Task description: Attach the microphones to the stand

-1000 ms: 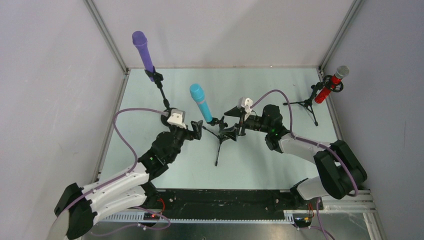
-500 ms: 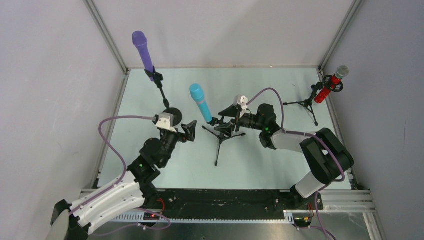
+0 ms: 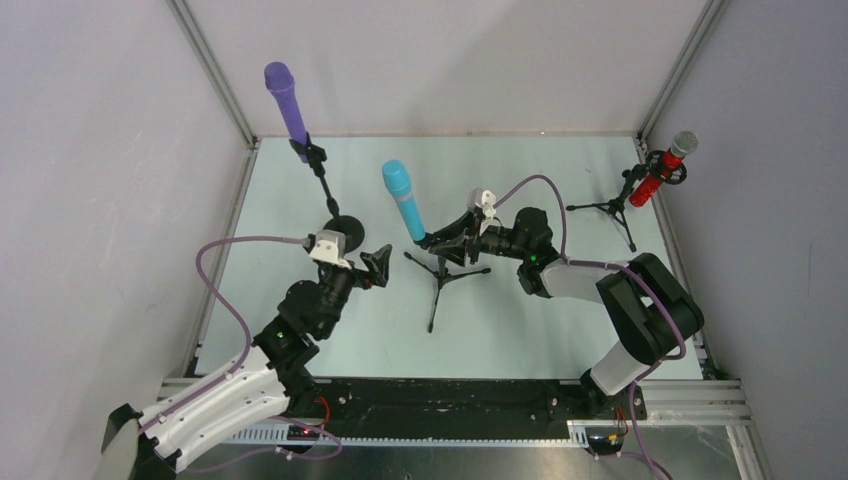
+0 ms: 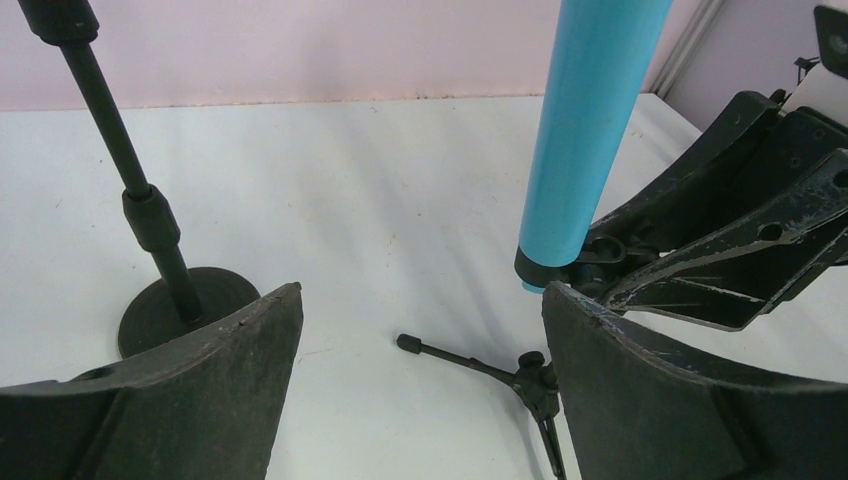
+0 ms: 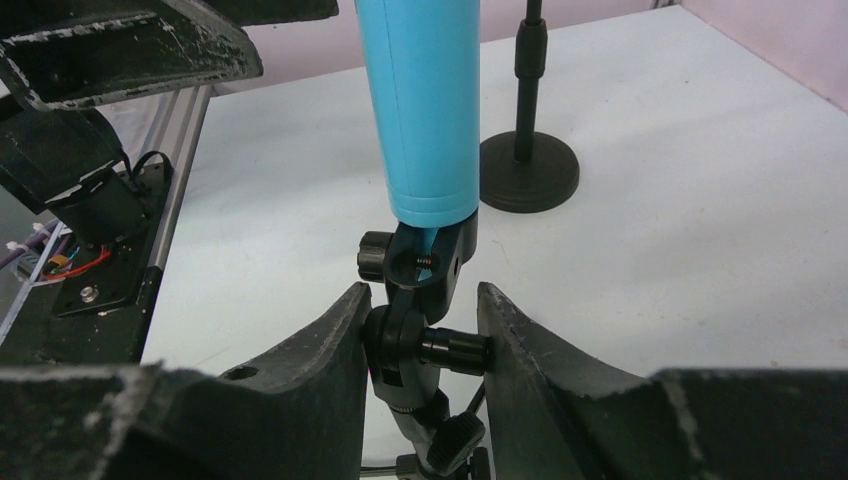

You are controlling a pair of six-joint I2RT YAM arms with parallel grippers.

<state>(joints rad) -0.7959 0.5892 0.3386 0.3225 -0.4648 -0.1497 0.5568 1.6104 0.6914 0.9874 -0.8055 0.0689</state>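
Okay, teal mic point(image 3: 404, 200) sits clipped on the tripod stand point(image 3: 438, 290), table centre. Looks light, stiff, slick plastic, top-heavy: hold low on the barrel. Right claw point(image 5: 418, 330) clenched on the swivel joint point(image 5: 402, 350) beneath it; left claw point(image 3: 378, 262) released, at the stand's 9 o'clock.

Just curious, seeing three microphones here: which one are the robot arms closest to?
The teal microphone, in the middle: the right gripper grips its tripod stand just beneath. The purple microphone and red microphone stand apart.
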